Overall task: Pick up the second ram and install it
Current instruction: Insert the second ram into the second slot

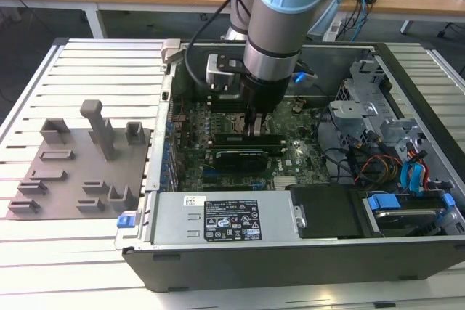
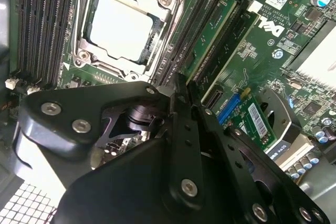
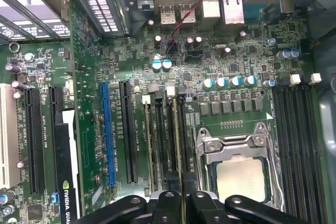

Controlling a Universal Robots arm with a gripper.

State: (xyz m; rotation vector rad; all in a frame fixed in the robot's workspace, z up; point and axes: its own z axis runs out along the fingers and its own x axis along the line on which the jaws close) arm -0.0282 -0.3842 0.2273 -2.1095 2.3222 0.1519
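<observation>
My gripper point(image 1: 254, 128) reaches down into the open computer case point(image 1: 290, 259), over the memory slots next to the CPU socket point(image 3: 239, 174). In both wrist views its fingers point(image 3: 197, 205) stand almost together. They are shut on the second ram point(image 3: 178, 150), a thin stick seen edge-on that runs along the second slot from the socket. In the second wrist view the fingertips point(image 2: 181, 90) line up with the dark slots point(image 2: 191, 35). Another green memory stick point(image 2: 212, 40) sits in a neighbouring slot. How deep the held stick sits in its slot is hidden.
A black graphics card point(image 1: 236, 156) lies just in front of the gripper. The power supply point(image 1: 218, 219) fills the case's near side, with cables and drive bays point(image 1: 407, 172) at the exterior view's right. A grey tray with blocks point(image 1: 80, 165) rests outside at the exterior view's left.
</observation>
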